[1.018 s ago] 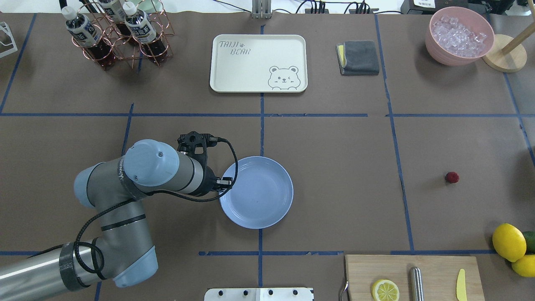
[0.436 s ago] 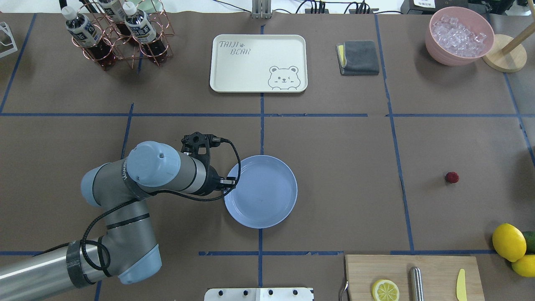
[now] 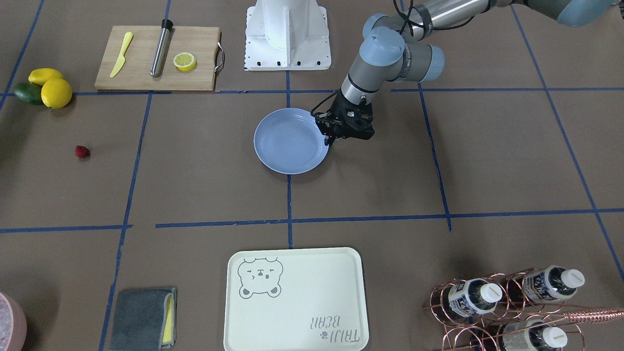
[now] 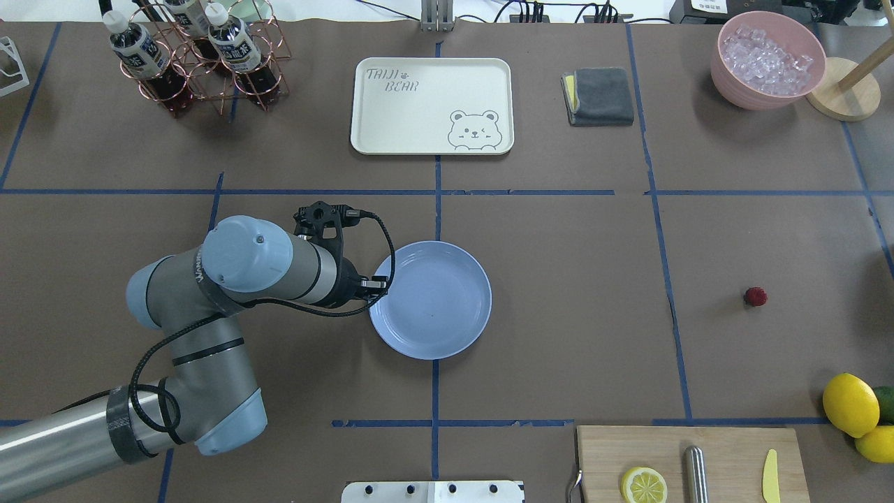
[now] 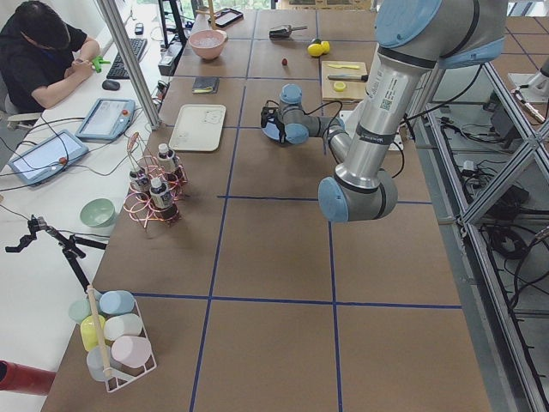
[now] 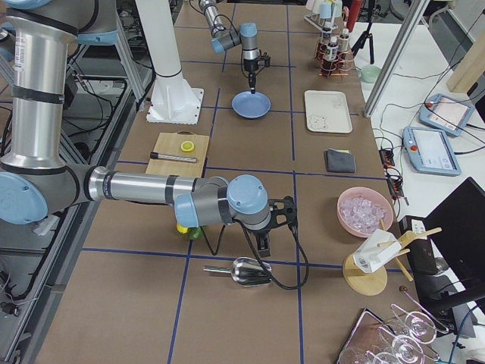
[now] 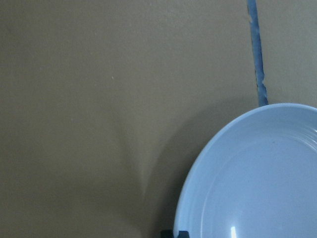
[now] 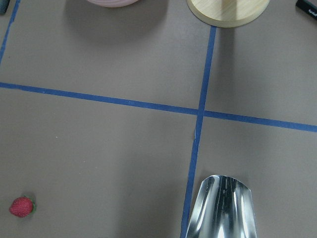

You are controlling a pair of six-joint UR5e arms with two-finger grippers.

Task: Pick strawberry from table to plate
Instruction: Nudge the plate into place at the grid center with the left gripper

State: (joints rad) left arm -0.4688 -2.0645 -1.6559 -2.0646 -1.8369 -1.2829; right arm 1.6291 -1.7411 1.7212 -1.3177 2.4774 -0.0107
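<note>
Two-arm rig at a taped table (image 4: 573, 279). The left gripper (image 4: 375, 283) points down at the plate (image 4: 447, 328), at the rim nearest that arm; its jaws are drawn narrow and pinch that rim, and the wrist view shows a dark fingertip (image 7: 174, 233) on each side of the plate's edge. The plate lies flat near the table's middle, across a blue tape line, with nothing in it. The strawberry (image 4: 755, 297) rests on the bare paper well apart from the plate, on the robot's right, in the grid cell next to the lemons (image 4: 851, 405) and cutting board (image 4: 688, 461). The right gripper (image 6: 265, 241) shows only in the side view, low over the table just beside a metal scoop (image 6: 244, 271); whether it is wide or closed cannot be told. Its wrist camera sees the strawberry at lower left and the scoop's mouth at the bottom edge
</note>
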